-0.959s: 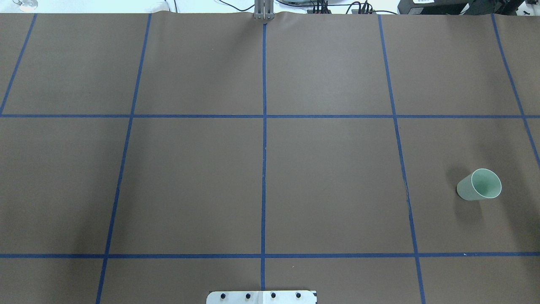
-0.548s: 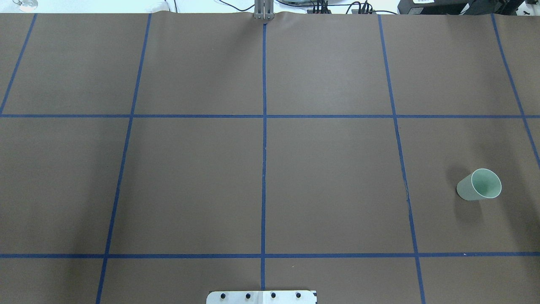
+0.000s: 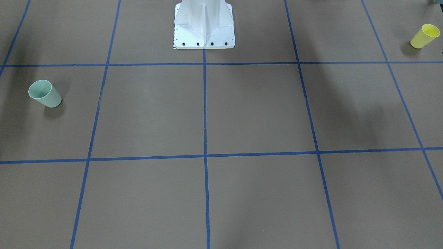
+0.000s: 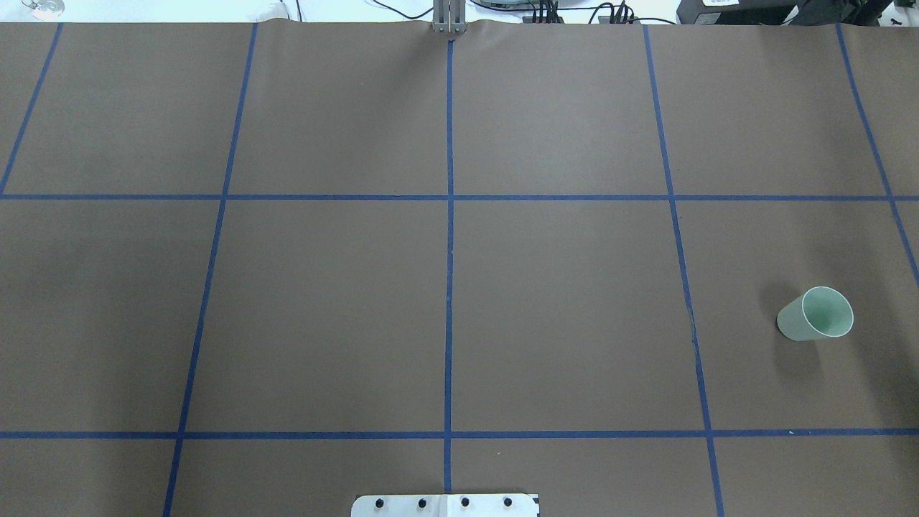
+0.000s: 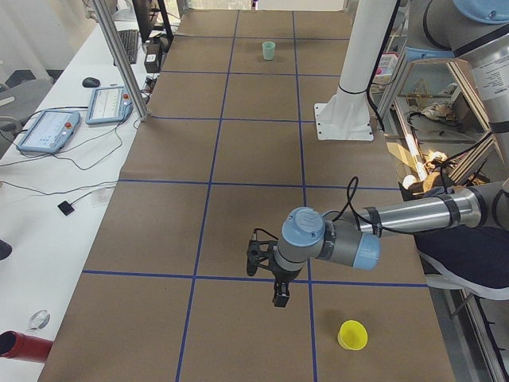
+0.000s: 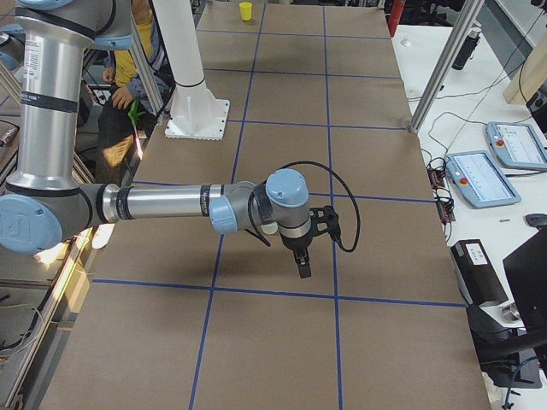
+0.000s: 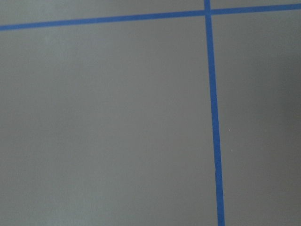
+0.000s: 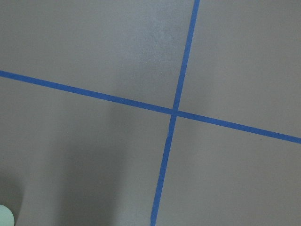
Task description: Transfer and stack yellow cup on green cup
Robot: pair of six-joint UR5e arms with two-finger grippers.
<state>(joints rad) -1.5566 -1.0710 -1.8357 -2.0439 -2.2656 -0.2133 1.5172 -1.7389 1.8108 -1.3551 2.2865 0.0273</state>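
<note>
The yellow cup [image 3: 425,36] stands upright near the table's end on my left side, and shows as well in the left view [image 5: 352,335] and far off in the right view [image 6: 246,10]. The green cup [image 4: 816,314] stands upright at the opposite end [image 3: 45,93] [image 5: 269,50]. My left gripper [image 5: 280,299] hangs fingers-down above the table, a short way from the yellow cup. Close to the green cup my right gripper [image 6: 302,268] hangs fingers-down; a pale sliver of that cup [image 6: 270,228] peeks from behind the wrist. Both grippers are open.
The white robot pedestal [image 3: 204,31] stands at the table's middle near edge [image 4: 445,505]. Blue tape lines grid the brown table cover [image 4: 449,287]. Teach pendants [image 5: 48,131] and cables lie on the side desk beyond an aluminium post [image 5: 119,56]. A seated person [image 6: 128,81] is behind the robot.
</note>
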